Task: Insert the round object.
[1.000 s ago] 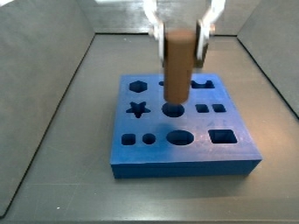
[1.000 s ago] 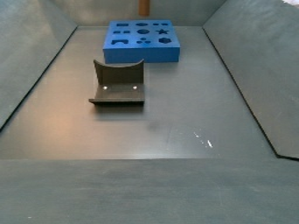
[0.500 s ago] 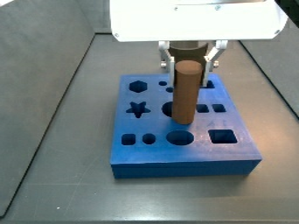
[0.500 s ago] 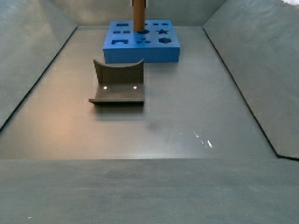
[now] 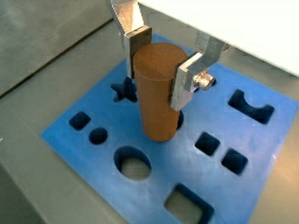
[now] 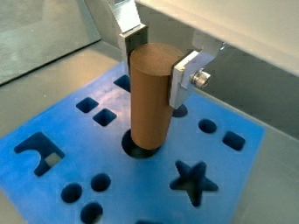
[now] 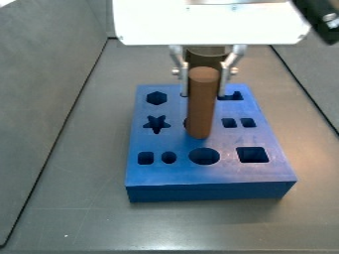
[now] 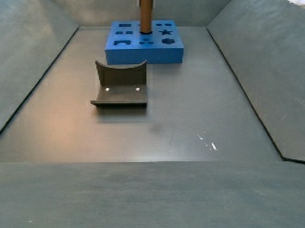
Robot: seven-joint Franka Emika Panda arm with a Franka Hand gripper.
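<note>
The round object, a brown wooden peg (image 7: 201,99), stands upright over the blue block (image 7: 199,177) with its lower end just above it, off-centre from the middle round hole. My gripper (image 7: 205,65) is above the block and shut on the peg's upper end. In both wrist views the silver fingers (image 5: 138,41) (image 6: 184,77) press on opposite sides of the peg (image 5: 158,96) (image 6: 149,101). In a side view the peg (image 8: 145,16) rises over the block (image 8: 143,55) at the far end of the floor, and the gripper's fingertips show at the top edge of the frame.
The block has other holes: a larger round hole (image 7: 203,156), a square one (image 7: 252,155), a star (image 7: 157,124) and a hexagon (image 7: 157,97). The dark fixture (image 8: 120,85) stands on the floor in front of the block. Grey walls enclose the floor.
The gripper has come down with the peg. The peg's lower end, which hung above the middle round hole, is now lower but still outside it.
</note>
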